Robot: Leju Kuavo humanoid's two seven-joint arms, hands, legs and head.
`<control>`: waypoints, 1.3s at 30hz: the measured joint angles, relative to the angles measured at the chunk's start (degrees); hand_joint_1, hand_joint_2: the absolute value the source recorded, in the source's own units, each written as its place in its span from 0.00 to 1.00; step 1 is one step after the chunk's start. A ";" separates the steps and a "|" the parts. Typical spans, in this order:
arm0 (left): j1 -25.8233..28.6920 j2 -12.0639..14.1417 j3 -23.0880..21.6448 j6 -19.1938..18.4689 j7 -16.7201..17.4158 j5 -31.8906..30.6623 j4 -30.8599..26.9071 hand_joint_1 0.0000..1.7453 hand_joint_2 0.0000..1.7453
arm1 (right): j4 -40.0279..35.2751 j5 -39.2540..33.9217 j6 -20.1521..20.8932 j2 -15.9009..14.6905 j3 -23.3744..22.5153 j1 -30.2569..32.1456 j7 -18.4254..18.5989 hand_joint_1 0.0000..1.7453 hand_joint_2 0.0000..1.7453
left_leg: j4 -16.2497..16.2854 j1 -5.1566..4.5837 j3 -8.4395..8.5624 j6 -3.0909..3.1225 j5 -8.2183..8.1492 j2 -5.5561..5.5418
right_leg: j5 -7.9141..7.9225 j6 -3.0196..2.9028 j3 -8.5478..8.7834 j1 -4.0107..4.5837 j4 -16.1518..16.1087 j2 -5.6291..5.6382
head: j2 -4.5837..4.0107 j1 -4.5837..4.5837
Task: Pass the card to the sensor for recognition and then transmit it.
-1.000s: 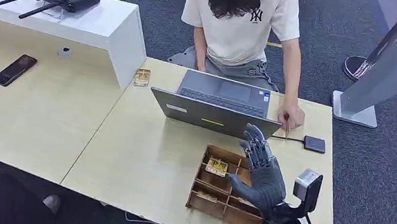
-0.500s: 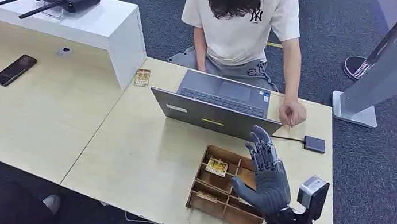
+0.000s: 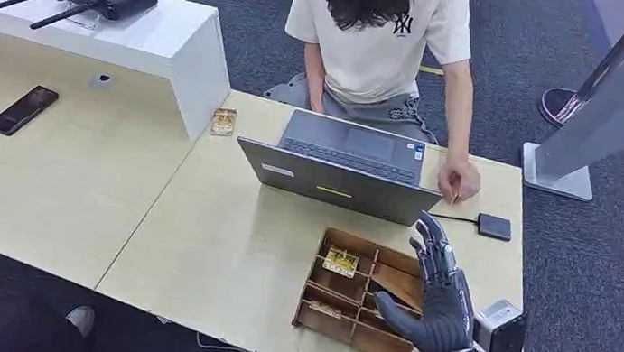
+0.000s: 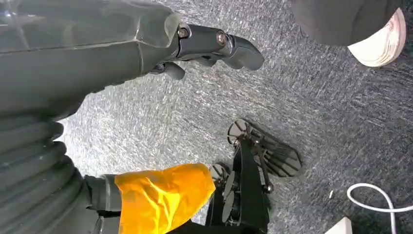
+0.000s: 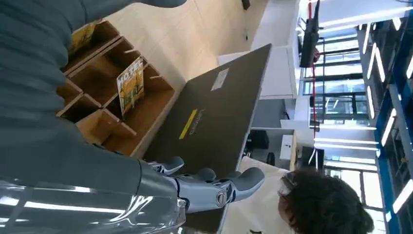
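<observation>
The right hand (image 3: pixel 438 297) stands above the near right end of the tray (image 3: pixel 308 314); its fingers (image 3: pixel 431 246) are stretched out and apart, pointing toward the laptop (image 3: pixel 335 184), and hold nothing; the thumb juts out sideways over the tray's near compartments. The left hand (image 4: pixel 146 46) hangs down over the carpet; its fingers (image 4: pixel 229 46) are loosely extended and nothing is in them.

The card (image 3: pixel 341 261) lies beyond the thumb side of the right fingers, in a far compartment of the tray, leaning on a divider; the right wrist view shows it (image 5: pixel 130 84) standing on edge, yellow, printed. A second card (image 3: pixel 325 309) seems to lie in a near compartment, closer to the thumb; what it is I cannot tell for sure.

By the look of it the card is thin, light and stiff, with a slick face; flat fingertips would slide on it, and the dividers leave little room; a pinch on the raised upper edge, thumb on one face and a finger on the other, looks the surest hold; too much squeeze could bow it.

Past the fingertips sits the sensor (image 3: pixel 494 225), a small dark box on a cable, on the table just beside a person's hand (image 3: pixel 458 179).
</observation>
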 joint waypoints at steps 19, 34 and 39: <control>-2.21 0.63 4.98 1.20 2.01 9.75 0.00 0.00 1.00 | -1.82 15.21 -10.19 -2.89 3.63 0.70 0.31 0.92 1.00 | 0.00 0.00 0.00 0.00 0.00 0.00 | 0.00 0.00 0.02 0.00 0.00 0.00 | 0.00 0.04; -2.28 0.66 6.21 0.66 2.40 9.83 0.00 0.00 1.00 | 0.02 31.82 -19.24 -7.93 9.29 -0.96 4.72 0.22 1.00 | 0.00 0.00 0.00 0.00 0.00 0.00 | 0.00 0.00 0.02 0.00 0.00 -0.01 | 0.00 0.00; -2.28 0.66 6.29 0.61 2.40 9.77 0.00 0.00 1.00 | 0.00 36.69 -21.38 -9.35 10.49 -0.99 6.25 0.55 1.00 | 0.00 0.00 0.00 0.00 0.00 0.00 | 0.00 0.00 0.02 0.00 0.00 -0.01 | 0.00 0.02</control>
